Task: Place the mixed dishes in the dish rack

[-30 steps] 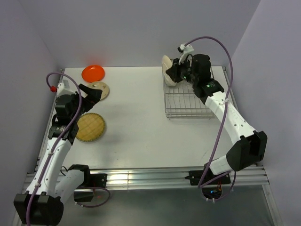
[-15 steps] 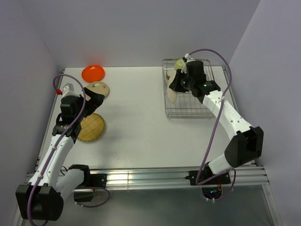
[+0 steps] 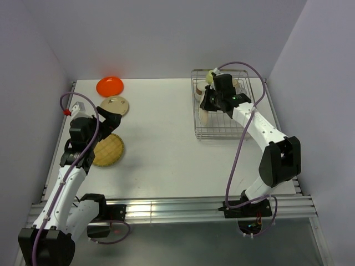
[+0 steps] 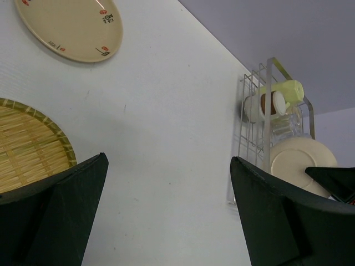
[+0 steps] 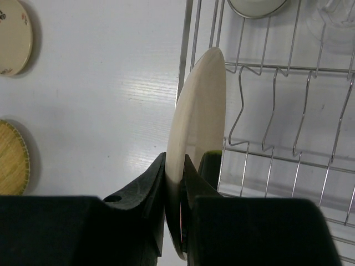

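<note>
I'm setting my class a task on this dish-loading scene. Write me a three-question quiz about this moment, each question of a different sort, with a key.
1. True or false: the left gripper is open and holds nothing.
2. What does the right gripper hold on edge at the dish rack?
A. a fork
B. the tan plate
C. a sponge
3. Fill in: ___ plates lie flat on the table.

Key: 1 true. 2 B. 3 three: orange plate, marked cream plate, woven plate.
</note>
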Action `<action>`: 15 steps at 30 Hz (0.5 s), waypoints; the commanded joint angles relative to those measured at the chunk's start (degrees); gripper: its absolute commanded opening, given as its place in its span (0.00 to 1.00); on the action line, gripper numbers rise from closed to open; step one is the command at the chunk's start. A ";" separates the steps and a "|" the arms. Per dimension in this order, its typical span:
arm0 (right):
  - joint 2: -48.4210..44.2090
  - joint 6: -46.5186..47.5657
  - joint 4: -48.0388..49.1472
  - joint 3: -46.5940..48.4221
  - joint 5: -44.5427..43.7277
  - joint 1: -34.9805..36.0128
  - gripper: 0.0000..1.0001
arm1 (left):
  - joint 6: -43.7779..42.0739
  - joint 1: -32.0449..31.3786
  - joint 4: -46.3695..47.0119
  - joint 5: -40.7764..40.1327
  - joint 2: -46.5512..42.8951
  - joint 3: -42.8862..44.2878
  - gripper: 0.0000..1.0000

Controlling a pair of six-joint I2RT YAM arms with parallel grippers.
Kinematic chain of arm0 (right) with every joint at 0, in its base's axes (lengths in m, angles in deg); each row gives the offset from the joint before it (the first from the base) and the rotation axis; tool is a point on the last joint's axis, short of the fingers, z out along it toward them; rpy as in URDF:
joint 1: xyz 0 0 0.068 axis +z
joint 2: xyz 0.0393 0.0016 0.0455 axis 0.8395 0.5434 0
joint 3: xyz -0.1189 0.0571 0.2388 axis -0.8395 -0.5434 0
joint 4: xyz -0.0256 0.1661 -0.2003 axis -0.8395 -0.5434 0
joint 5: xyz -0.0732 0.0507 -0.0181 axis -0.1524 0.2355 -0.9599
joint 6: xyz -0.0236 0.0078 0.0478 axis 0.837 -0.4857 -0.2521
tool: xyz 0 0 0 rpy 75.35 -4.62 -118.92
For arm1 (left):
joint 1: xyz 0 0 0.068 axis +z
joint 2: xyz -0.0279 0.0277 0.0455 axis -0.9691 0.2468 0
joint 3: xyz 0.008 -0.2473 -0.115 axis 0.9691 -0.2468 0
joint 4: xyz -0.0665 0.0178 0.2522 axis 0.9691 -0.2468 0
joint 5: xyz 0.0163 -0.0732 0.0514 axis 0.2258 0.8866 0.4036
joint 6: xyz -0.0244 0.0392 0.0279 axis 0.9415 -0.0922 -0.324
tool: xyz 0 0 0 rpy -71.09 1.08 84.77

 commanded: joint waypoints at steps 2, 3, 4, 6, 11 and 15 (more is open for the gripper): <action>-1.04 2.35 4.44 2.34 -3.14 0.17 0.00 | -0.49 0.36 0.10 -0.75 -0.66 0.28 0.99; -1.04 3.23 4.18 2.42 -3.84 0.52 0.00 | -0.40 0.36 0.45 -0.75 -0.57 0.11 0.99; -0.52 3.58 4.09 2.60 -4.37 0.70 0.00 | -0.31 0.36 0.62 -0.57 -0.39 0.02 0.99; 0.27 3.59 3.74 2.51 -4.73 0.97 0.00 | -0.05 0.36 0.89 -0.31 -0.22 -0.07 0.99; 3.70 3.50 5.14 2.16 -5.08 1.76 0.00 | -0.49 0.36 0.36 -0.57 0.40 0.37 0.99; 6.16 3.76 5.50 3.30 -6.92 2.20 0.00 | -0.75 0.45 -0.60 -1.10 0.05 0.72 0.99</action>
